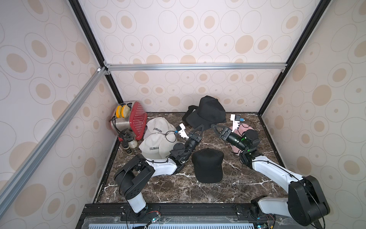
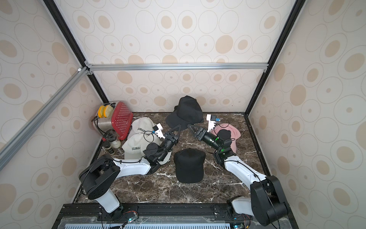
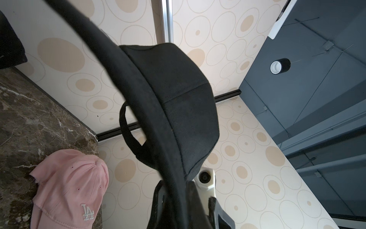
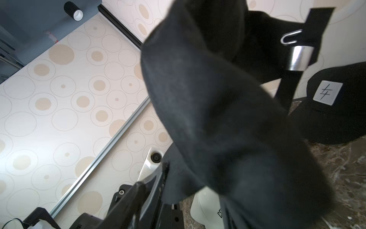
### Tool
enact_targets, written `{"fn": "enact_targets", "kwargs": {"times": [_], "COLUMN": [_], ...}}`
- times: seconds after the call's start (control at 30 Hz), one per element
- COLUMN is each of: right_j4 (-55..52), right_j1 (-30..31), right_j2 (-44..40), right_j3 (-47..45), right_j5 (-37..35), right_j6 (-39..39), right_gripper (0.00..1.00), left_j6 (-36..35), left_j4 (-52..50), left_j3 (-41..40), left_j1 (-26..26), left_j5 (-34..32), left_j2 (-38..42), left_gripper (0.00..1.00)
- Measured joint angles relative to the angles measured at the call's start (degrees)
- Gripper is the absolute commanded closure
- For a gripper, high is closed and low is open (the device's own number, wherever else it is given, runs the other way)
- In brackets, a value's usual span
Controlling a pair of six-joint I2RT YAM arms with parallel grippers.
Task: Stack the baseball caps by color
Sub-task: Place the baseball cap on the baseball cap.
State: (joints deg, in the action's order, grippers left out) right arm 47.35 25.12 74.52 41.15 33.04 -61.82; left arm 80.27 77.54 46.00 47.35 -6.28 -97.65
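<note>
In both top views two black caps show: a raised black cap [image 1: 206,113] near the back wall and a flat black cap [image 1: 208,165] mid-table. Two white COLORADO caps [image 1: 156,138] overlap at the left, and a pink cap [image 1: 245,126] lies behind the right arm. The left gripper [image 1: 199,127] pinches the raised cap's brim. The right gripper [image 1: 215,127] meets that brim, but its grip cannot be told. The left wrist view shows fingers [image 3: 158,198] pressed on the brim and one pink LA cap. The right wrist view shows one black patch cap [image 4: 336,111] on the table.

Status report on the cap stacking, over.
Left gripper shut on raised black cap, at its brim. Right gripper at same cap, grip unclear. Flat black cap lies on table nearby.
</note>
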Motion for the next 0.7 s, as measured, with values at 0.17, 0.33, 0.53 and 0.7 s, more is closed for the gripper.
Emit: {"fn": "enact_targets", "kwargs": {"times": [0.17, 0.33, 0.53, 0.7], "right_j4": [0.22, 0.26, 1.14, -0.11], "right_j1": [0.0, 0.0, 0.15, 0.2], "right_j2": [0.96, 2.54, 3.96, 2.64], "right_j3": [0.5, 1.6, 2.21, 2.23], "right_j5": [-0.61, -0.94, -1.11, -1.49], "right_j6": [0.98, 1.42, 1.03, 1.88], "right_gripper": [0.53, 0.65, 0.87, 1.0], "left_j6": [-0.02, -0.07, 0.04, -2.73], "left_j4": [0.0, 0.04, -0.13, -0.15], "left_j3": [0.17, 0.44, 0.96, 0.98], "left_j1": [0.17, 0.28, 0.68, 0.68], "left_j5": [-0.07, 0.31, 0.42, 1.07], "left_j2": [-0.57, -0.61, -1.2, -1.2], "left_gripper": [1.0, 1.0, 1.0, 0.38]}}
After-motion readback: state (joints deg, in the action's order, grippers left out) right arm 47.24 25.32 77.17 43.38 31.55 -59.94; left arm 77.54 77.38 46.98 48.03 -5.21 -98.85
